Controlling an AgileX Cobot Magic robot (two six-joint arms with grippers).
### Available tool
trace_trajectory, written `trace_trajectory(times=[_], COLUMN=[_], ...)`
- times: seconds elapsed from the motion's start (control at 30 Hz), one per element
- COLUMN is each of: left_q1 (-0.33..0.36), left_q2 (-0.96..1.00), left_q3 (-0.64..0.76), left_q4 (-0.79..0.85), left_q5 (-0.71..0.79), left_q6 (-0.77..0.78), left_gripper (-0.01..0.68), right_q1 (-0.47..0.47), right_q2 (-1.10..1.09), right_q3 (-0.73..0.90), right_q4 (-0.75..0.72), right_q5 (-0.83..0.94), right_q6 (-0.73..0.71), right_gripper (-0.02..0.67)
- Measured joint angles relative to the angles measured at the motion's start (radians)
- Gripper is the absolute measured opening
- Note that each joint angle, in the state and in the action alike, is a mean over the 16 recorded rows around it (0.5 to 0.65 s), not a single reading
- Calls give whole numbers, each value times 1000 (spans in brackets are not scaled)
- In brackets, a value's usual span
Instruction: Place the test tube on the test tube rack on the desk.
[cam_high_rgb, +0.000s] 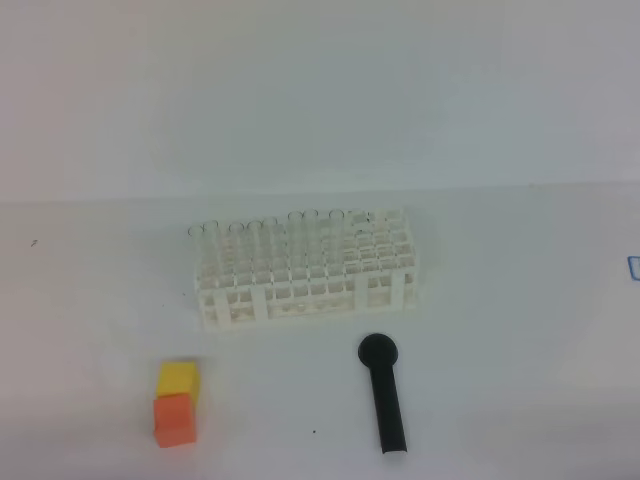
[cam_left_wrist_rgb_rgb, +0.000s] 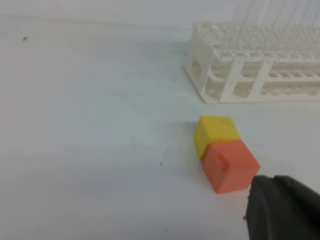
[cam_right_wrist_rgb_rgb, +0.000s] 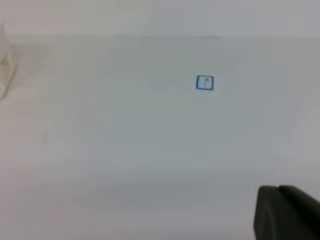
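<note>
White plastic lattice is the landmark here: the test tube rack (cam_high_rgb: 303, 268) sits in the middle of the desk (cam_high_rgb: 520, 300) in the high view, with clear tubes standing in its rear rows, and no loose test tube can be made out lying anywhere on the desk. That is the first risk: glass this clear against a white top is easily missed, so a reach could go to the wrong thing, most likely the black round-headed tool (cam_high_rgb: 384, 392) at lower centre. The yellow block (cam_high_rgb: 178, 378) and orange block (cam_high_rgb: 176, 418), touching each other at lower left, lie close to the left fingers (cam_left_wrist_rgb_rgb: 282, 207), whose dark tip shows at the lower right of the left wrist view; a low sweep could knock them. Both sets of fingers are closed on nothing, the right fingers (cam_right_wrist_rgb_rgb: 285, 212) over bare desk near a small blue square mark (cam_right_wrist_rgb_rgb: 205, 82). Tubes already standing could be tipped by a careless approach.
</note>
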Motion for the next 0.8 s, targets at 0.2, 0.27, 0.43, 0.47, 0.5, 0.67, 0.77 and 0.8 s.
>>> trace_trajectory(times=[0.2,0.27,0.43,0.47,0.5,0.67,0.77,0.8], left_q1=[0,0,0,0,0,6,11,13], left_q2=[0,0,-1,-1,-1,-1,-1,-1], left_q3=[1,1,3,3,3,3,3,3], left_q4=[87,111,142,144,146,148,148,148], left_q5=[31,31,33,33,33,36,38,38], left_q6=[-135,-170,-204,-204,-204,-204,-205,-205], left_gripper=[-1,-1,-1,-1,-1,-1,-1,-1], right_q1=[0,0,0,0,0,0,0,0], right_q2=[0,0,0,0,0,0,0,0], right_q3=[0,0,0,0,0,0,0,0], right_q4=[0,0,0,0,0,0,0,0], right_q5=[0,0,0,0,0,0,0,0], right_q6=[0,0,0,0,0,0,0,0], right_gripper=[-1,-1,-1,-1,-1,-1,-1,-1])
